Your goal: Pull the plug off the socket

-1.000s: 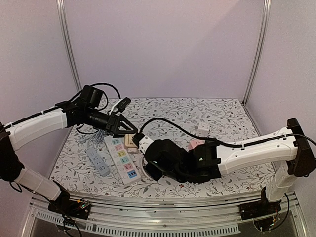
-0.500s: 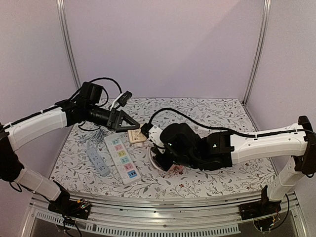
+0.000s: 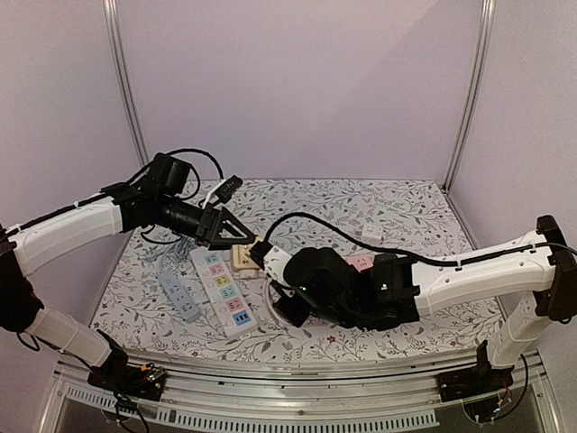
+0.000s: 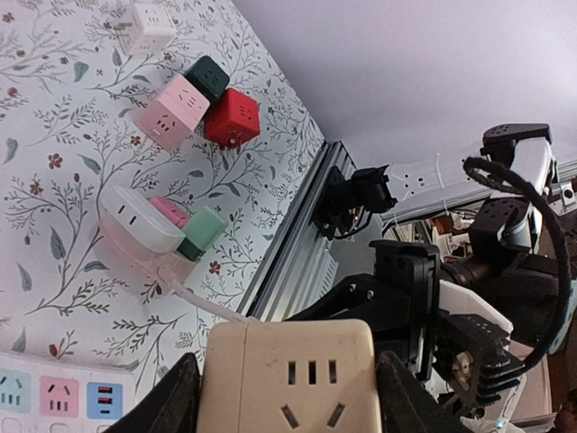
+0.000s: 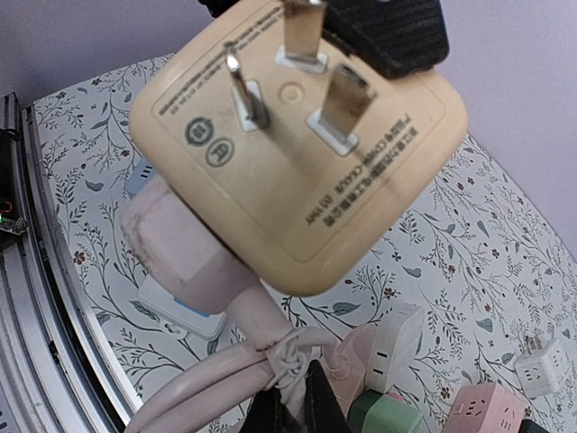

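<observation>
The beige cube socket (image 4: 288, 383) sits between the fingers of my left gripper (image 4: 287, 401), which is shut on its sides, an empty outlet face toward the camera. From above, the socket (image 3: 242, 257) hangs over the table beside a white strip, with the left gripper (image 3: 234, 238) on it. In the right wrist view its pronged back (image 5: 306, 135) fills the frame. The pale pink plug (image 5: 176, 239) is seated in its side. Below it, my right gripper (image 5: 302, 406) is shut on the plug's tied cord (image 5: 270, 347). The right gripper (image 3: 272, 263) is right beside the socket.
A white strip with coloured outlets (image 3: 224, 290) and a grey strip (image 3: 178, 296) lie at the left. Red (image 4: 233, 117), pink (image 4: 171, 110), dark green (image 4: 209, 76) and white (image 4: 149, 23) cubes stand farther right. The metal rail (image 4: 297, 244) edges the table.
The right arm swung right and up, then came back left toward the socket. The left gripper rose slightly with the socket and settled again.
</observation>
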You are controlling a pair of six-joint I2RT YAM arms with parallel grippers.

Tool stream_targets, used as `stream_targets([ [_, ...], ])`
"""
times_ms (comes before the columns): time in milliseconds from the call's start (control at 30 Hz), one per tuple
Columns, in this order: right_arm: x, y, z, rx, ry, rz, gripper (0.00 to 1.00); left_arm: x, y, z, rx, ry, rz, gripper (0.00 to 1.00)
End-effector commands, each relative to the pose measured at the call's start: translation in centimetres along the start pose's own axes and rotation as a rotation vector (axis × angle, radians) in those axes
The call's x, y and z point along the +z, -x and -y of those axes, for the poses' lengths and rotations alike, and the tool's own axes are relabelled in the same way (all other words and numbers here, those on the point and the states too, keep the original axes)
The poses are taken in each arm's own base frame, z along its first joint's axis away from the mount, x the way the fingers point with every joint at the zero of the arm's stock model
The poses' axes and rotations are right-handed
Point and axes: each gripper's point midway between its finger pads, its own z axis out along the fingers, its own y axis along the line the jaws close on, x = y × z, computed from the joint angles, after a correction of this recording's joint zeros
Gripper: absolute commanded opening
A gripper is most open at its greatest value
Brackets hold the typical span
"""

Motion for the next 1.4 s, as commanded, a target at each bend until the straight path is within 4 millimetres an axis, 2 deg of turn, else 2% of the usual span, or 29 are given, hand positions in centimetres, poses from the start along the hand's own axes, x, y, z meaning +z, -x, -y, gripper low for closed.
stream_targets([
  [0, -2.4, 2.8, -2.9, 0.054, 0.082, 0.123, 0.0, -1.6, 1.7, -8.1, -0.029, 0.327, 0.103, 0.0],
  [133, -2.1, 2.4, -0.2, 0.06, -0.035, 0.117, 0.0, -1.1, 1.4, -7.9, -0.027, 0.294, 0.081, 0.0],
  [300, -1.2, 1.8, 3.2, 0.161, -0.03, 0.116, 0.0, 0.8, 0.3, -5.5, 0.02, 0.171, 0.001, 0.0],
  [467, -1.1, 1.2, 6.1, 0.22, -0.041, 0.124, 0.0, 1.9, -1.1, -3.9, 0.1, 0.163, -0.065, 0.0],
  [567, -1.4, 1.6, 6.2, 0.241, 0.009, 0.135, 0.0, 1.9, -1.0, -4.1, 0.098, 0.173, -0.066, 0.0],
  [667, -1.7, 1.9, 4.0, 0.216, 0.141, 0.14, 0.0, 2.0, -1.0, -5.2, 0.073, 0.225, -0.067, 0.0],
  [733, -2.0, 2.5, 2.9, 0.235, 0.213, 0.171, 0.0, 2.2, -1.0, -5.9, 0.055, 0.248, -0.074, 0.22],
  [800, -2.0, 2.0, 2.8, 0.253, 0.219, 0.162, 0.0, 2.0, -0.8, -6.3, 0.048, 0.277, -0.063, 0.57],
  [833, -2.1, 1.9, 2.9, 0.261, 0.217, 0.16, 0.0, 1.8, -0.6, -6.4, 0.051, 0.291, -0.051, 0.68],
  [933, -2.5, 1.8, 3.0, 0.287, 0.227, 0.159, 0.0, 0.6, 0.5, -6.2, 0.074, 0.33, 0.018, 0.88],
  [967, -2.6, 1.9, 3.0, 0.298, 0.231, 0.16, 0.0, 0.1, 0.9, -6.1, 0.082, 0.341, 0.048, 0.97],
  [1067, -3.0, 2.3, 3.1, 0.32, 0.255, 0.164, 0.0, -1.3, 1.8, -5.7, 0.117, 0.371, 0.125, 1.0],
  [1133, -3.2, 2.5, 3.3, 0.329, 0.265, 0.167, 0.0, -1.5, 2.0, -4.9, 0.142, 0.334, 0.148, 1.0],
  [1367, -3.8, 3.4, 5.6, 0.474, 0.363, 0.168, 0.0, 0.3, 0.0, 1.0, 0.269, 0.05, 0.051, 0.99],
])
